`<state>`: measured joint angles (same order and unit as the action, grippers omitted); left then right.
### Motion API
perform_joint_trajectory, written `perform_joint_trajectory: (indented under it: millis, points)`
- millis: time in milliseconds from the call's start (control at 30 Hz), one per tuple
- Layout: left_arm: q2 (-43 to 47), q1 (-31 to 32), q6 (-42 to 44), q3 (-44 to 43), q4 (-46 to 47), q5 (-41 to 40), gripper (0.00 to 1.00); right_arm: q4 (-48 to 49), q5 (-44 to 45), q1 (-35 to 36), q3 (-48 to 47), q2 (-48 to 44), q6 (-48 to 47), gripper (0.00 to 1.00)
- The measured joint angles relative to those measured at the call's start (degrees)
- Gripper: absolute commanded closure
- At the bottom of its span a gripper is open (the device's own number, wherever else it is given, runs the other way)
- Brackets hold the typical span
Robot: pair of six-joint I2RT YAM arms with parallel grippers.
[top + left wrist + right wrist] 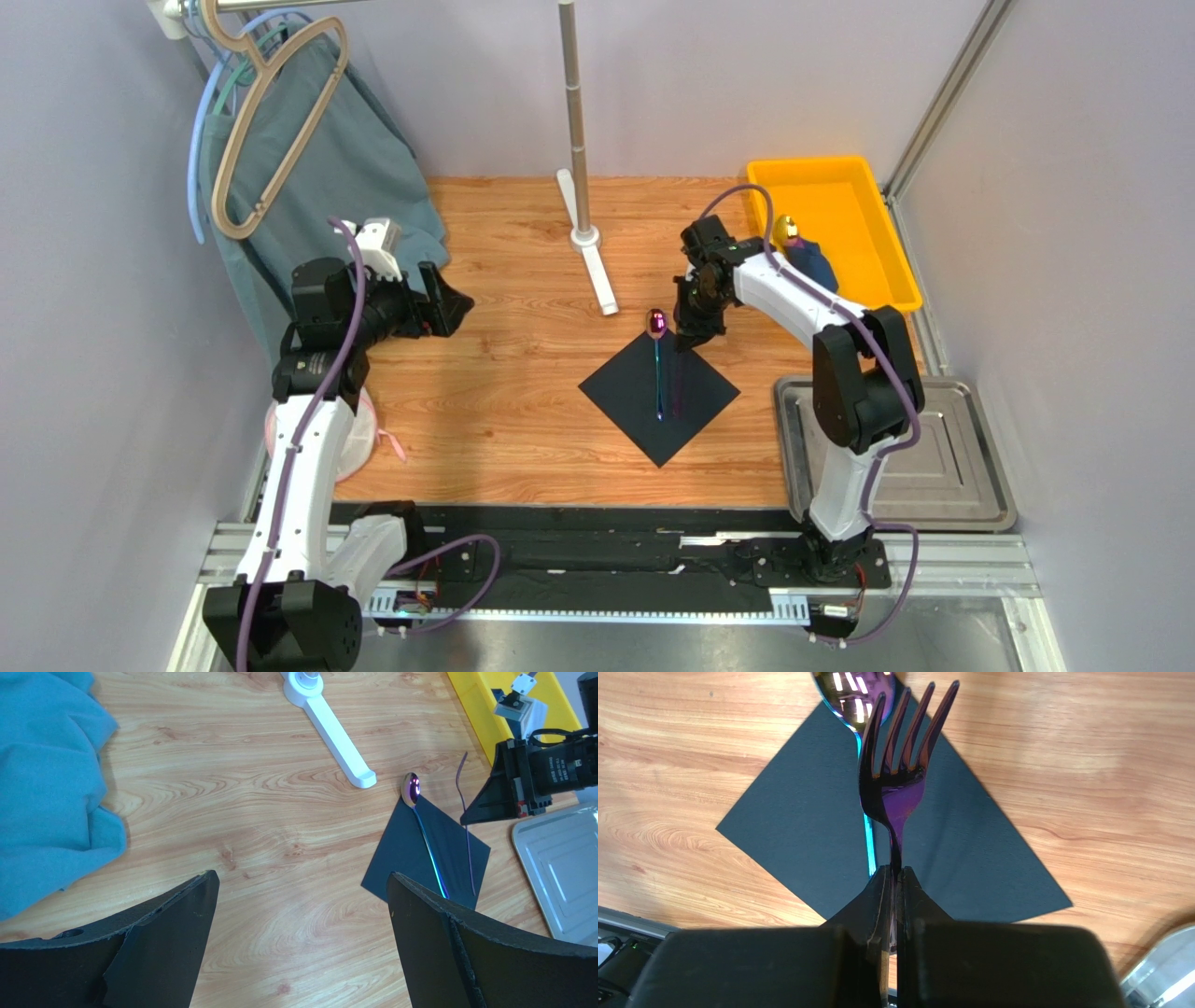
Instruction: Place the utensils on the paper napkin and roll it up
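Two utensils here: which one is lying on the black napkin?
The spoon: it lies flat along the paper napkin, bowl at its far corner. The fork is instead pinched in the right gripper.

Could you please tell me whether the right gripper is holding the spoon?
No, the right gripper is shut on the fork, while the spoon lies free with its handle on the paper napkin.

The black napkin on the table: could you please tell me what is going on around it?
The right gripper is shut on a purple fork, holding it over the paper napkin, beside the spoon that already lies there. The left gripper hangs open near the teal cloth, holding nothing. The napkin lies flat, not yet rolled.
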<state>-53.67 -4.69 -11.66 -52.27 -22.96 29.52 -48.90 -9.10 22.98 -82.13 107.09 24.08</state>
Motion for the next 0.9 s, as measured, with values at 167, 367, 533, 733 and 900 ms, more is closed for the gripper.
perform_joint_trajectory:
  millis: [167, 367, 533, 733, 900]
  points:
    - [-0.02, 0.04, 0.02, 0.02, 0.02, -0.02, 0.01, 0.17, 0.07, 1.81, -1.73, 2.40, 0.61, 1.00]
    - [-0.31, 0.07, 0.04, 0.02, 0.02, 0.00, 0.01, 0.33, 0.24, 3.04, -4.04, 5.60, 0.61, 1.00]
    - [-0.57, 0.07, 0.04, 0.02, 0.02, 0.00, 0.01, 0.13, 0.61, 3.21, -5.07, 7.17, 0.59, 1.00]
    - [-0.87, 0.07, 0.04, 0.02, 0.02, 0.00, 0.01, -0.20, 0.70, 3.26, -6.49, 8.83, 0.50, 1.00]
    - [-1.27, 0.07, 0.09, 0.02, 0.00, -0.02, 0.01, -0.35, 0.70, 3.26, -7.08, 10.27, 0.02, 1.00]
